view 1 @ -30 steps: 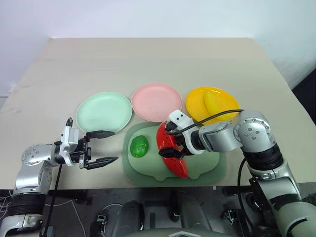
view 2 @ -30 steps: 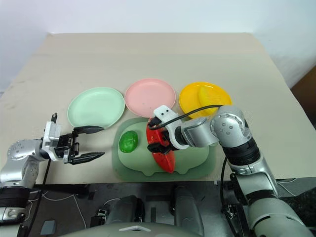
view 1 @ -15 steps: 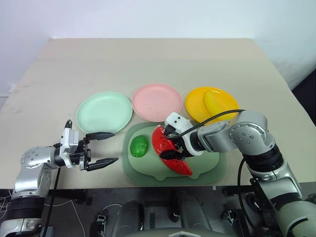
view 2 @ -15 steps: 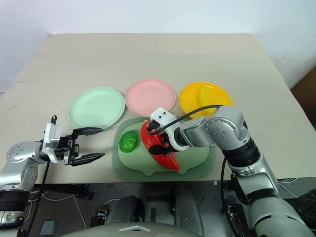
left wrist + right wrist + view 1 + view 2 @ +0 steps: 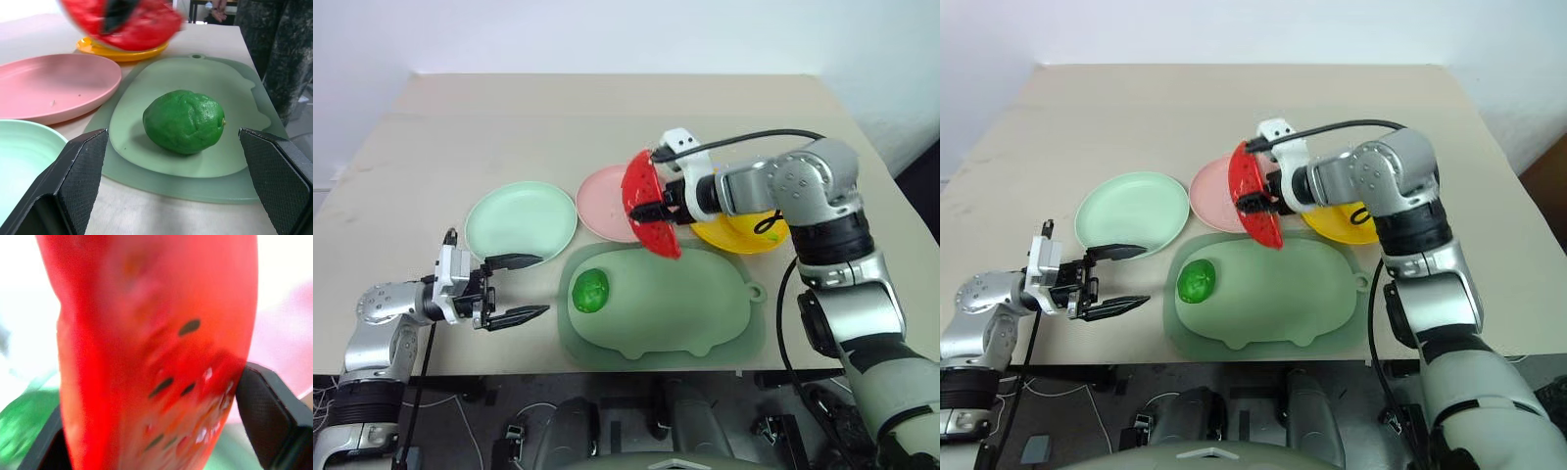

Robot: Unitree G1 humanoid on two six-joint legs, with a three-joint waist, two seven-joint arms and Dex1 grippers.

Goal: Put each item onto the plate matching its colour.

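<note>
Beige table [image 5: 607, 127] against a white wall, three plates in a row with a grey-green animal-shaped mat [image 5: 705, 313] in front of them. Big change from a second ago: the watermelon wedge [image 5: 648, 201] was lying on the mat, now it's lifted clear and hangs over the near right edge of the pink plate [image 5: 607, 196], clamped between the right gripper's [image 5: 658, 204] fingers. So the red item is picked and nearly at its matching plate (my read: only lowering and release remain for this one). Banana sits on the yellow plate [image 5: 744, 240], mostly hidden behind the right arm, so that pair looks done. Green fruit [image 5: 590, 290] is on the mat's left part, untouched, near the mint green plate [image 5: 519, 220], which is bare. Left gripper [image 5: 514, 289] hovers at the table's near left, fingers spread wide, holding nothing, aimed toward the green fruit. Nothing blocks the pink plate; the right arm crosses over the yellow one.
</note>
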